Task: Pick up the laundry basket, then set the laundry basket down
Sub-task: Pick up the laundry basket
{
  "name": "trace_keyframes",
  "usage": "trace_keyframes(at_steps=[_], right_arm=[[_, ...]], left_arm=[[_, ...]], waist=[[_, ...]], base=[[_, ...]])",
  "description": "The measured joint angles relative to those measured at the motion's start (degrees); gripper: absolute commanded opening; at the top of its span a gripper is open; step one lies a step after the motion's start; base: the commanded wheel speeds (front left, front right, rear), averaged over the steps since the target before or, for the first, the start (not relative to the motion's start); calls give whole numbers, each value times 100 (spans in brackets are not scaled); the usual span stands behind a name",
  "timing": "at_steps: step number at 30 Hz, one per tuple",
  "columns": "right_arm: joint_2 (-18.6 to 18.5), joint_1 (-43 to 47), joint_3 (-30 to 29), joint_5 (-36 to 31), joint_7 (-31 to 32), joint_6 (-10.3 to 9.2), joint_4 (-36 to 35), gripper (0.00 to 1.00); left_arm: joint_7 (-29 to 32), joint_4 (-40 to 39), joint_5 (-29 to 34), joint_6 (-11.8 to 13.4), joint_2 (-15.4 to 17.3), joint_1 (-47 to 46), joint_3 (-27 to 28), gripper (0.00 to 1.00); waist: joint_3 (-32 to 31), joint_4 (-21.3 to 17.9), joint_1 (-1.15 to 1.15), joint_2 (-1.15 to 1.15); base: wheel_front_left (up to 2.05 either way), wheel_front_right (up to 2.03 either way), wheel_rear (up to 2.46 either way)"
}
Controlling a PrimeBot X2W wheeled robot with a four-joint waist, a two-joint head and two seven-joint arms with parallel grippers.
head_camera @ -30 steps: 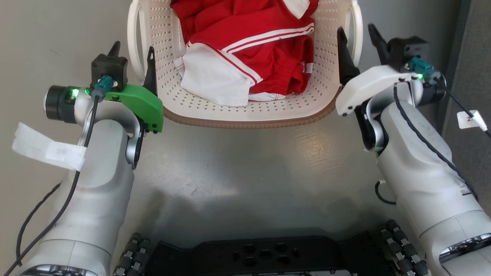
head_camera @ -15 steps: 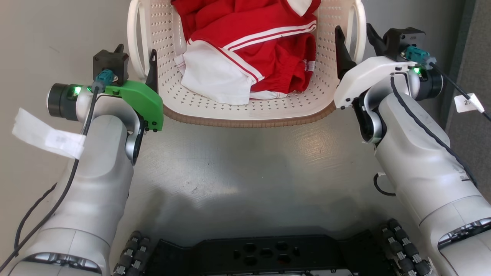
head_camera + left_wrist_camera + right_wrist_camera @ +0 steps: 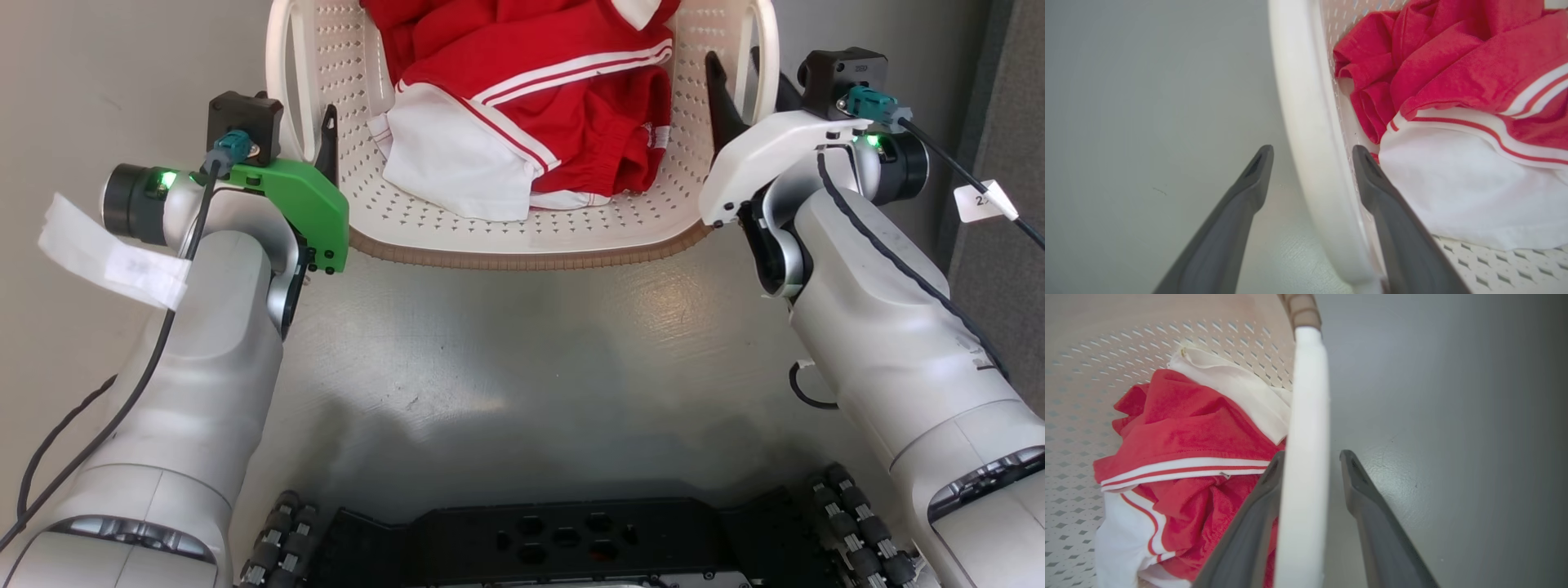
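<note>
The laundry basket (image 3: 522,237), cream-white and perforated with a brown rim, sits on the grey floor at the top middle of the head view. A red garment with white stripes (image 3: 571,90) lies inside it. My left gripper (image 3: 294,122) is open and straddles the basket's left white handle (image 3: 1306,122), one finger inside the basket and one outside; the left gripper (image 3: 1311,149) touches nothing that I can make out. My right gripper (image 3: 735,59) is open astride the right handle (image 3: 1308,396). In the right wrist view the right gripper (image 3: 1312,454) has its inner finger against the handle and its outer finger apart from it.
My black wheeled base (image 3: 531,539) fills the bottom middle, with bare grey floor (image 3: 522,367) between it and the basket. A dark panel (image 3: 1012,98) stands along the right edge, close to my right wrist. A paper tag (image 3: 114,261) hangs from the left arm.
Both grippers have slid a little forward along the basket's handles. The right gripper's fingers look closer together around its handle. The basket has not been lifted.
</note>
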Motion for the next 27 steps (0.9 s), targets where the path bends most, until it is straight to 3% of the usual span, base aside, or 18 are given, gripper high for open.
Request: trace_keyframes(at_steps=[1,3,4,5,6,27], right_arm=[[-1,-11,22,34,0,0,18,48],[11,-42,91,79,0,0,38,38],[19,-70,121,110,0,0,53,31],[24,-89,145,136,0,1,60,21],[34,-99,162,167,0,-3,73,0],[134,-171,512,619,-9,-49,641,0]], left_arm=[[3,26,-20,-1,-1,-16,-23,100],[34,81,-51,-43,-5,-43,-79,44],[51,92,-51,-51,-9,-62,-100,29],[55,105,-51,-71,-15,-73,-124,0],[55,114,-51,-89,-32,-77,-149,0],[52,432,-641,-110,-144,23,-465,0]], waist=[[3,-3,0,0],[7,-11,0,0],[9,-15,0,0],[10,-20,0,0],[11,-24,0,0],[-457,-76,0,0]], base=[[0,0,0],[0,0,0],[0,0,0],[0,0,0],[0,0,0],[0,0,0]])
